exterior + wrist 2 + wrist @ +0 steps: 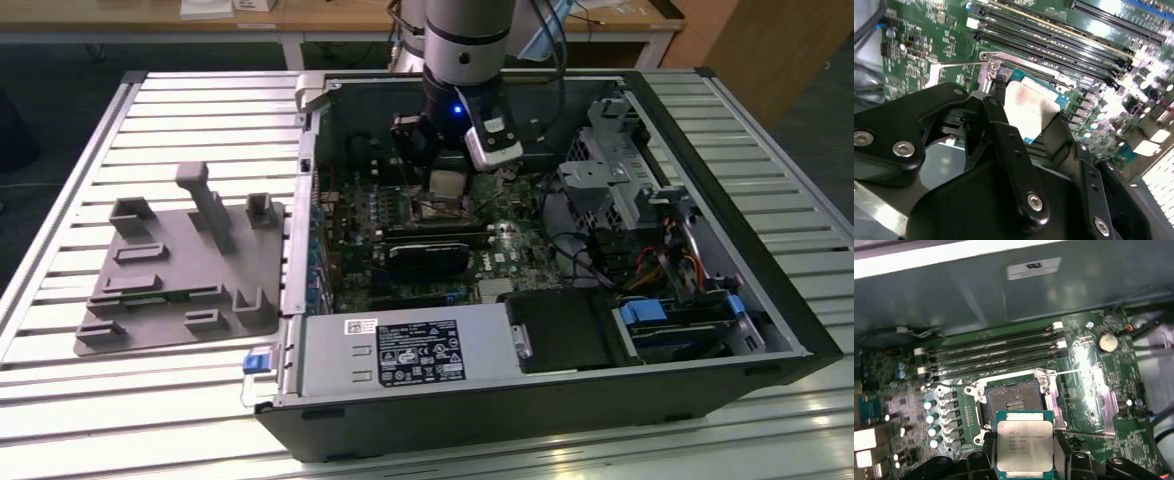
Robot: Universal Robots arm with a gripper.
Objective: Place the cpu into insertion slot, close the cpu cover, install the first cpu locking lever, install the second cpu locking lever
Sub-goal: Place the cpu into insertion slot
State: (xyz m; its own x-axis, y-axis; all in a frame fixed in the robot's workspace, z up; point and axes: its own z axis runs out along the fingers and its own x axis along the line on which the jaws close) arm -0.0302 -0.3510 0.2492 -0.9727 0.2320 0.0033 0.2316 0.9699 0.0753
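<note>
Tool [1025, 450] is clamped on the cpu [1025, 447], black fingers [988, 446] gripping two opposite edges with the metal top facing up. The grip is also clear in the second wrist view, tool [1026, 114] around the cpu [1028, 106]. The cpu is not seated. It hangs just above the slot [1011, 400] and off to one side, its edge overlapping the slot rim in the first wrist view. The slot is open, dark centre exposed, nothing in it. The cover [1106, 407] is swung open and lies flat right beside the slot, hinged at the slot's edge. The levers [1079, 371] are unlatched, thin wires running alongside the cover, one on each side of it. The memory slots [999, 347] run parallel just beyond the slot, on the side opposite the cpu. A coin cell [1107, 342] sits near the cover's far corner, farther from the slot than the cover. In the exterior view the arm reaches straight down into the open case [534, 415], tool [447, 185] low over the board with the slot area beneath it. The case lies on its side on a slatted tabletop [134, 400]. A grey fixture [174, 290] sits outside the case, well apart from the slot, toward the exterior view's left.
</note>
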